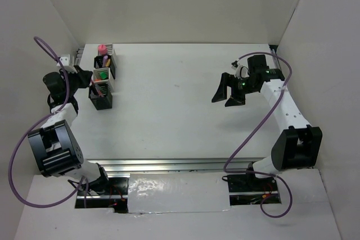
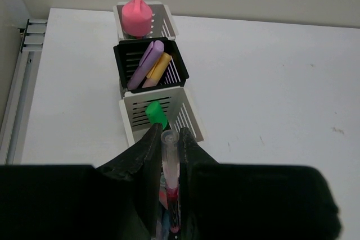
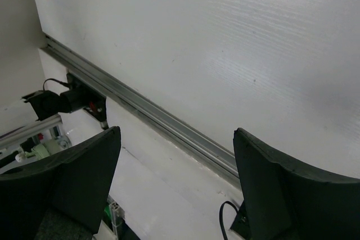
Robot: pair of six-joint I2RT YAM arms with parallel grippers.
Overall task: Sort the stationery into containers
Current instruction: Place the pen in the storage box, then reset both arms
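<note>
Now clamped tight on a thin pink pen (image 2: pixel 170 164), between the fingers of the left gripper (image 2: pixel 169 132), at the near end of the row of cups on the far left of the table (image 1: pixel 180 111). Held over the nearest black cup (image 1: pixel 101 102), which is mostly hidden under the fingers in the wrist view; cannot tell if touching it. Just behind, in the white cup (image 2: pixel 135 113), a green-capped marker (image 2: pixel 156 113). Next, in the second black cup (image 2: pixel 177 60), a purple marker (image 2: pixel 145 63) and a yellow-orange highlighter (image 2: pixel 157 67), leaning side by side. Last, in the far white cup (image 2: pixel 160 18), a chunky pink object (image 2: pixel 137 17). On the right side, well apart from the cups, the right gripper (image 1: pixel 228 95), with jaws spread wide, holding nothing, hanging above the table.
</note>
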